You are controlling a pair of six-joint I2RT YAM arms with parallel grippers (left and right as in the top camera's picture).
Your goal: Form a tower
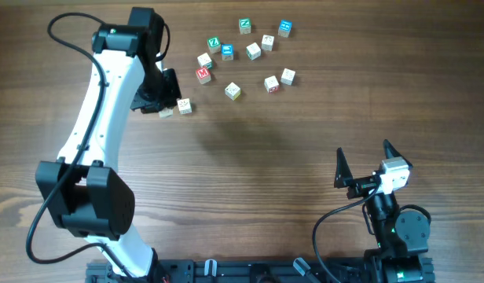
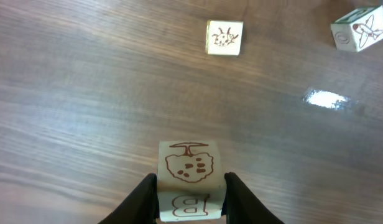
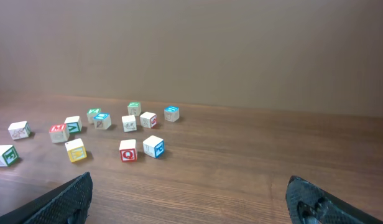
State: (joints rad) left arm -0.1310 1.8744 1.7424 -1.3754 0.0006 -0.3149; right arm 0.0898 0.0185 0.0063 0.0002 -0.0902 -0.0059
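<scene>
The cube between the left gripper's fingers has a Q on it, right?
Not quite. The cube between the left gripper's fingers has a B on it, not a Q. The left wrist view shows the letter on the cube's near face.

Loose cubes [image 1: 253, 51] on wooden table [image 1: 265, 157]

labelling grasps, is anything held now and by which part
Left pincer grips a pale wooden cube with brown print by two opposite side faces; right pincer holds nothing.
</scene>
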